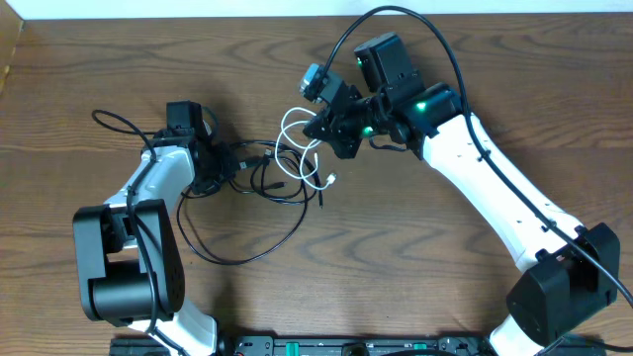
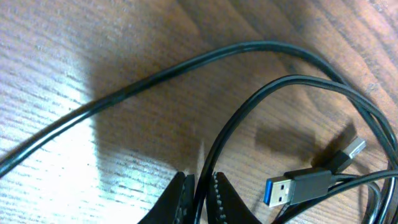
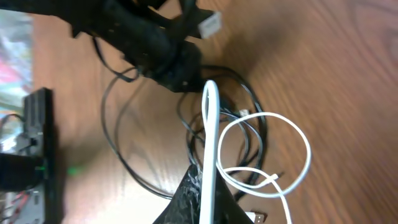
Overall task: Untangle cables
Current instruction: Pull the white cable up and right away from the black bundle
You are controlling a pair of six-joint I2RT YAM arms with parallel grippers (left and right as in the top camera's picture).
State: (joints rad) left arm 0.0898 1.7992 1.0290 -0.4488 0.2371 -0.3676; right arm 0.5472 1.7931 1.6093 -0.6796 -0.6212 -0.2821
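Shows left gripper (image 2: 199, 182) jaws pinching black cable (image 2: 249, 46). Shows right gripper (image 3: 207, 183) jaws pinching white cable (image 3: 306, 149) loop, at two o'clock from left gripper.

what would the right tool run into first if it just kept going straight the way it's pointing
Most likely the tangled loops of the black cable just ahead of the right tool, which is shut on the white cable. The left tool sits just beyond them. Depth is hard to judge.
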